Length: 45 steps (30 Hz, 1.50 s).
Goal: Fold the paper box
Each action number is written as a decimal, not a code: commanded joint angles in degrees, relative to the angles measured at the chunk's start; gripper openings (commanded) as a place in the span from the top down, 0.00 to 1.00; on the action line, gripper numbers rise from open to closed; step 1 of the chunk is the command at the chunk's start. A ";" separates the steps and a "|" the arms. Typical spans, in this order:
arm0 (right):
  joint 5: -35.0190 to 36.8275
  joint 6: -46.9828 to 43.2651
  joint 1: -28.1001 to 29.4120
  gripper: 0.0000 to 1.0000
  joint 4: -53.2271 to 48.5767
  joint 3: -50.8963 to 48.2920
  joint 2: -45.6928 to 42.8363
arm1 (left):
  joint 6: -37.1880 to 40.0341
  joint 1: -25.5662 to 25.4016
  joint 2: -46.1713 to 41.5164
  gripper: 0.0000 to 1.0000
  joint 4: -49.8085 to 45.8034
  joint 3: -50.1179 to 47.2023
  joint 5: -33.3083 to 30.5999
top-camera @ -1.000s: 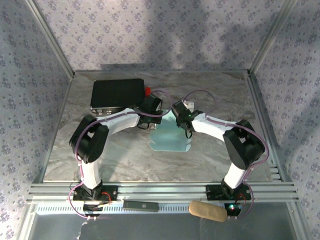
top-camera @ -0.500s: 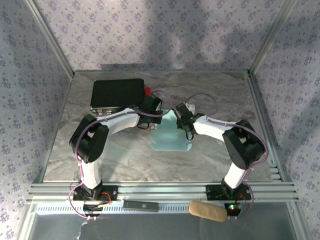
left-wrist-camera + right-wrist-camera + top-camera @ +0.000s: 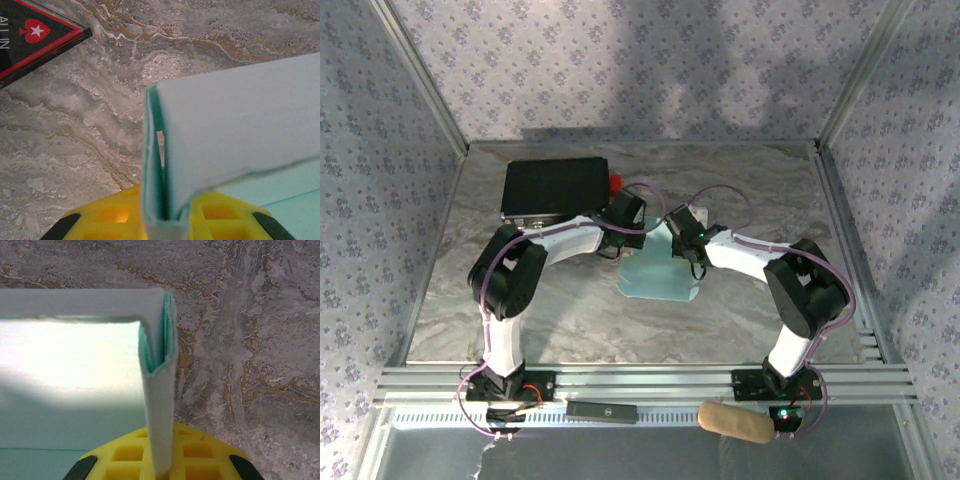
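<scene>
**A:** What's different from a second ago?

**B:** The right gripper (image 3: 680,247) has moved in on the paper box (image 3: 660,278) and clenched. Its wrist camera shows a doubled side wall of the pale blue card standing upright between the pads, the layers pressed together.

**A:** And the left gripper (image 3: 632,238)?

**B:** It's at the opposite wall, on the side nearer the black case (image 3: 555,187). A doubled wall stands in its slot too, but the layers gape a little — I cannot tell whether it's pinching or letting go. That arm's elbow has also swung inward.

**A:** Where's the box itself?

**B:** Mid-table, between the two grippers, with its base flat on the marbled table (image 3: 570,315).

**A:** So what does that mean for the task?

**B:** My reading — both side walls are up and being creased, while the near rounded edge lies flat, so the box is only partway folded.
</scene>
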 commanded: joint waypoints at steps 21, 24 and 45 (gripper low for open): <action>3.53 -0.39 0.83 1.00 -5.47 3.97 2.76 | -3.60 -4.68 2.59 0.78 -2.17 -0.33 -18.52; 3.38 -0.38 0.62 1.00 -5.54 3.99 2.69 | -3.25 -4.18 -0.46 0.67 2.53 -4.44 -13.70; 3.53 0.45 0.97 1.00 -6.16 4.66 3.19 | -1.01 -5.28 -0.92 1.00 1.80 -7.24 -19.40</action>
